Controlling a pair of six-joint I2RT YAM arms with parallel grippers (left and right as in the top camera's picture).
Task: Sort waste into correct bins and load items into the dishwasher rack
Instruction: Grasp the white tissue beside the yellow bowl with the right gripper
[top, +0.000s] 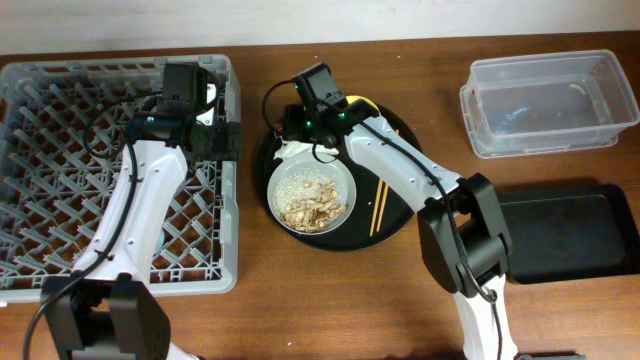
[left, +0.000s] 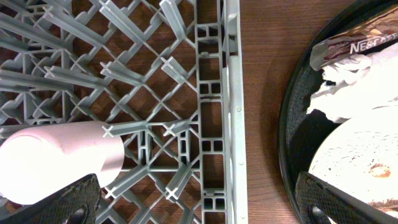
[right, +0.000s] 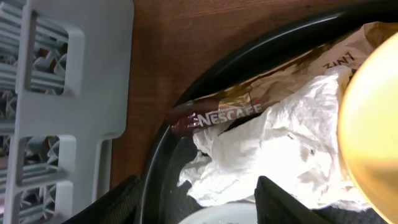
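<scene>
Currently observed: left hand (left: 205, 208) spread wide, empty, over rim of grey plastic lattice rack (left: 211, 93); right hand (right: 196, 205) part-open, gripping nothing, crumpled white paper napkin (right: 280, 149) directly beneath, brown foil snack wrapper (right: 230, 115) just beyond.

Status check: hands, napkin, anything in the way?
Left hand open over rack edge; pink cup lying in rack. Right hand open, straddling napkin on round tray. Wrapper against napkin, yellow bowl crowding alongside.
</scene>
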